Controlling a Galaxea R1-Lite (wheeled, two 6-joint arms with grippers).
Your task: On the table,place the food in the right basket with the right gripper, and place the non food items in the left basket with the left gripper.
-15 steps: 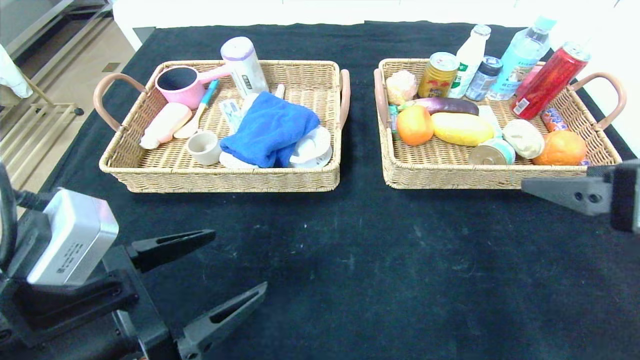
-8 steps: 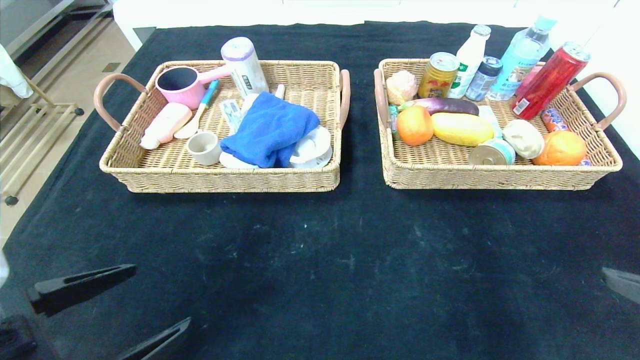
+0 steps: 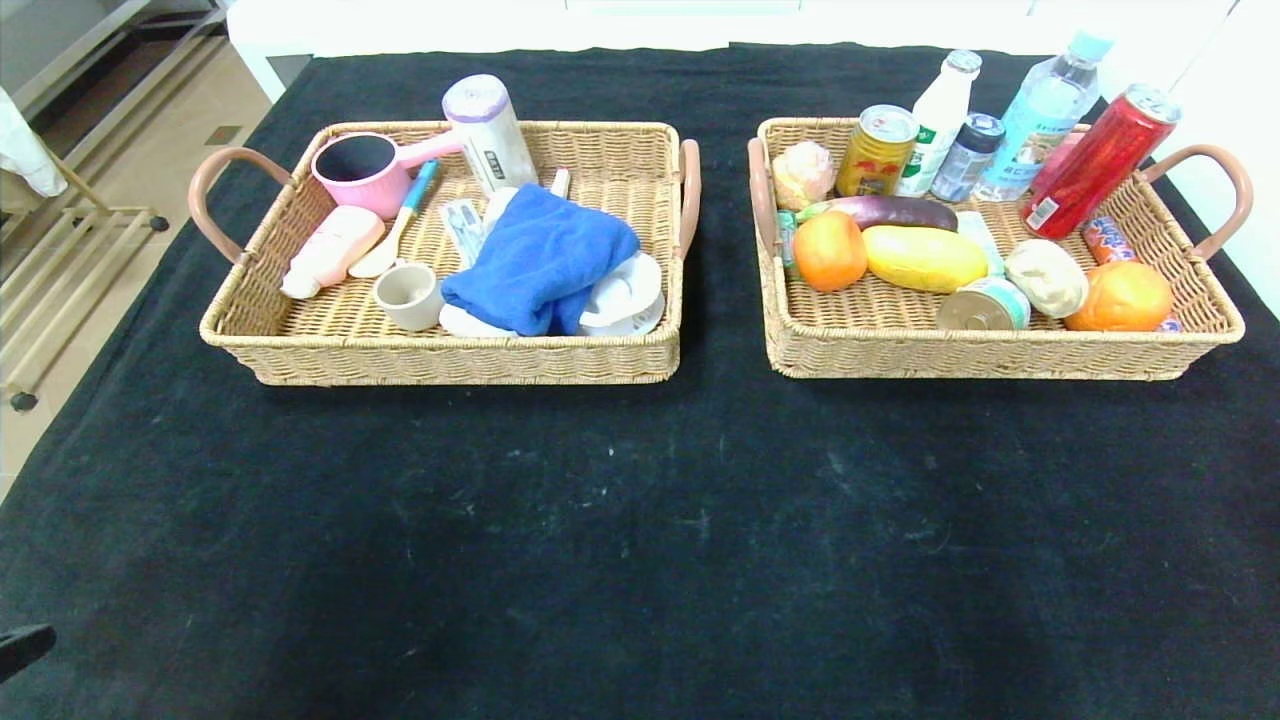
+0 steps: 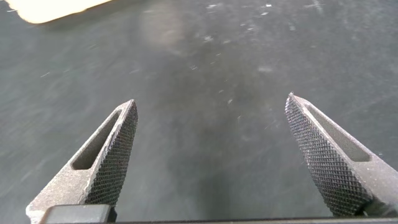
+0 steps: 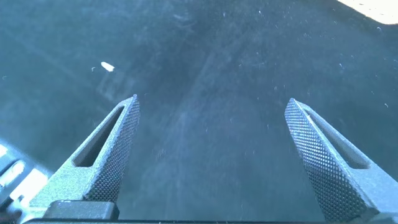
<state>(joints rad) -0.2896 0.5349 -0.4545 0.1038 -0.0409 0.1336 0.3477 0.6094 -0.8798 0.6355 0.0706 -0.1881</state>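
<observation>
Both my end effectors – left (image 4: 211, 155), right (image 5: 211, 155) – hang spread, empty, over bare worktop (image 3: 640, 520). Blue cloth (image 3: 540, 260) at 11 o'clock, basketed: soft, pinch a fold. Orange (image 3: 1120, 296) at 1 o'clock: round, slippery.

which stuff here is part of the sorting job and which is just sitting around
Job items:
- blue cloth and cream cup, in the left basket
- yellow fruit, orange, small tin, bread roll, in the right basket
- left hand and right hand, both open over the table

Lying about:
- pink pot
- eggplant
- red can
</observation>
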